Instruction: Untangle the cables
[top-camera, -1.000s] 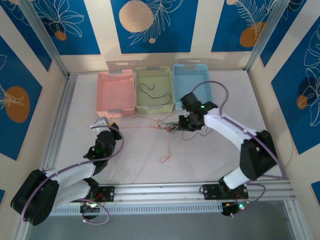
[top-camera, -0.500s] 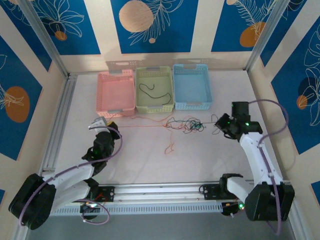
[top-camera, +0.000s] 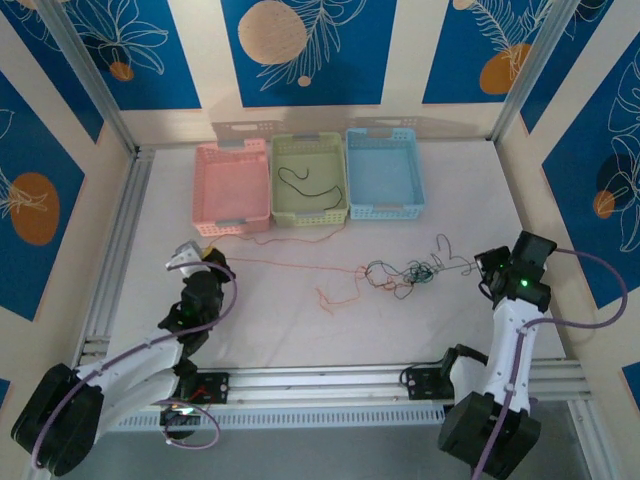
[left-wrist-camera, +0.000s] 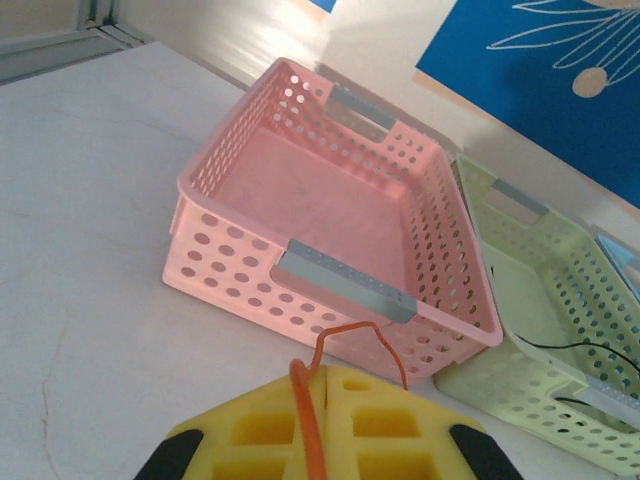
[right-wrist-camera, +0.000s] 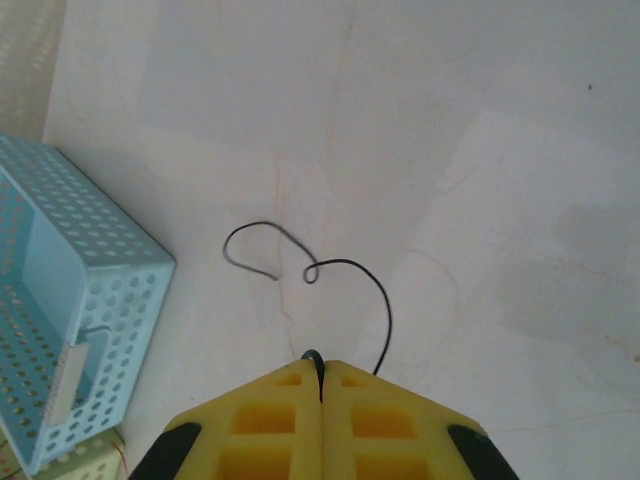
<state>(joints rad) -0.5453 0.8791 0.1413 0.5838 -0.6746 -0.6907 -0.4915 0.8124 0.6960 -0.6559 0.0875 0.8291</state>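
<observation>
Left gripper (top-camera: 193, 257), near left of the table (top-camera: 300, 335): jaws are closed on an orange cable (top-camera: 290, 264). In the wrist view the cable passes between the yellow pads (left-wrist-camera: 385, 425) and loops up over their tips.

Right gripper (top-camera: 487, 267), near right: jaws are closed on a black cable (right-wrist-camera: 386, 310), which leaves the pad seam and curls across the tabletop in two slack bends.

Mid-table: the cables (top-camera: 405, 275) form a small tangled clump of black, greenish and orange strands, between the two grippers and nearer the right one. The orange cable runs almost straight from the left gripper to the clump. An orange squiggle (top-camera: 335, 296) lies just near-left of the clump.

Far edge: three baskets stand side by side and upright, namely the pink basket (top-camera: 232, 226), the green basket (top-camera: 310, 217) and the blue basket (top-camera: 386, 212). A single black strand (top-camera: 305, 186) lies inside the green basket.
</observation>
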